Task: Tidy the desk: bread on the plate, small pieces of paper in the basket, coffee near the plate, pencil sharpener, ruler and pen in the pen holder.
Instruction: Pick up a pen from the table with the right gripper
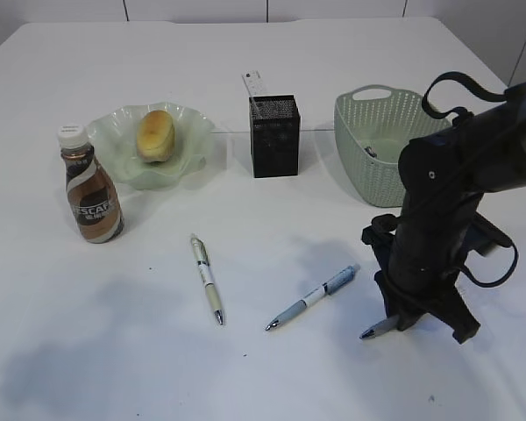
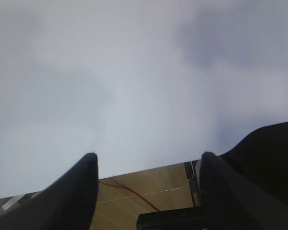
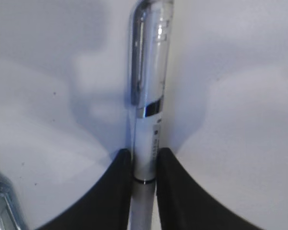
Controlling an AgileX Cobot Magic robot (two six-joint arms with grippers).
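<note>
My right gripper is down on the desk at the front right, shut on a silver-white pen whose tip pokes out to the left. Two more pens lie loose: a cream one and a blue-white one. The bread sits on the plate, with the coffee beside it. The ruler stands in the pen holder. My left gripper is open and empty above the desk's edge. No pencil sharpener shows.
The basket stands at the back right, just behind my right arm, with a small grey bit inside. In the left wrist view, brown floor and a red cable lie beyond the desk's edge.
</note>
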